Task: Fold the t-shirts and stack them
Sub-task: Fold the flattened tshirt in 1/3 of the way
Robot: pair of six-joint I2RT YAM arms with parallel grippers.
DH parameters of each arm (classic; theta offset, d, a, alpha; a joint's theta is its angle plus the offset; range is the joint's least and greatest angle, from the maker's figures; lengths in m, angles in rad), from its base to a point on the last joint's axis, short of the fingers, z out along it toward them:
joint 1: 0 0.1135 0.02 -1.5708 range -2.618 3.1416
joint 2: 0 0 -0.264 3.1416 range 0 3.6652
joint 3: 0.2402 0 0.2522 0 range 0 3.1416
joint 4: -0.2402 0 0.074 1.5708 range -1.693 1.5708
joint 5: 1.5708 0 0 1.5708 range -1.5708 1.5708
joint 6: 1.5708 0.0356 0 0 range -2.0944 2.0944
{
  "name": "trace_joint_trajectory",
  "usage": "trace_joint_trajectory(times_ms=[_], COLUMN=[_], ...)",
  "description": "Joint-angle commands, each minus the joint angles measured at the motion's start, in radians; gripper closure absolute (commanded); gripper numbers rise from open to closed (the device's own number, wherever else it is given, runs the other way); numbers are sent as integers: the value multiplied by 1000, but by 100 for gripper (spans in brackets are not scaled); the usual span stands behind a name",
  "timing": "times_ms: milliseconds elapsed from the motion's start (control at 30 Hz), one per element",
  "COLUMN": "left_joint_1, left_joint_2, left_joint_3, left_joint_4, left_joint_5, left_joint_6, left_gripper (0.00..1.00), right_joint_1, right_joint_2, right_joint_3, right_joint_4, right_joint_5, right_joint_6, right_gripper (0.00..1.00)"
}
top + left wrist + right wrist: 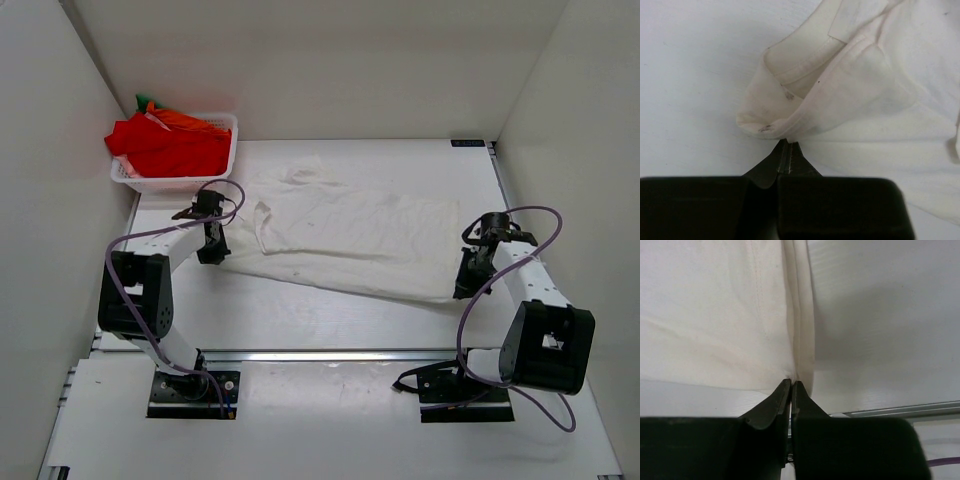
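The white t-shirt point(350, 240) is lying spread across the middle of the bench point(330, 320) in the top view, stretching from centre left toward the right of the frame and wrinkling along its upper edge. The left fingers point(212, 248) are pinching its left end. In the left wrist view they are pressing together on a bunched fold of the cloth at the centre of the frame, where a hem is curling over and showing a few small dark marks. The right fingers point(466, 280) are gripping the shirt's right edge at the right of the top view. In the right wrist view they are squeezing shut on a thin doubled ridge of fabric. In the upper left corner a white basket point(170, 183) is holding a red t-shirt point(170, 145), an orange t-shirt point(185, 120) and a green t-shirt point(143, 102), all heaped together.
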Motion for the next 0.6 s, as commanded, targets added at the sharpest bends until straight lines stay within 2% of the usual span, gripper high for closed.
trace_joint_trajectory(times_ms=[0, 67, 100, 133, 167, 300, 400, 567], left_joint_1=[2, -10, -12, -9, -4, -27, -50, -79], left_joint_2=[-68, -92, -111, -138, -154, -194, -159, -53], left_joint_3=[29, 15, 15, 12, 6, 54, 110, 172], left_joint_4=[-49, -57, -60, -58, -57, -26, -21, 35], left_joint_5=[-13, 11, 32, 45, 71, 80, 73, 99], left_joint_6=[21, 30, 27, 24, 19, 30, 42, 38], left_gripper=[100, 100, 99, 92, 85, 77, 75, 75], right_joint_1=[19, 28, 34, 41, 44, 51, 42, 71], right_joint_2=[15, 55, 60, 72, 75, 67, 52, 81], right_joint_3=[29, 48, 54, 64, 71, 112, 141, 149], right_joint_4=[-44, -68, -91, -96, -108, -127, -101, 10], right_joint_5=[40, 51, 55, 60, 75, 170, 157, 60], right_joint_6=[-32, -24, -29, -21, -18, 0, 1, 19], right_gripper=[100, 100, 94, 88, 76, 48, 44, 44])
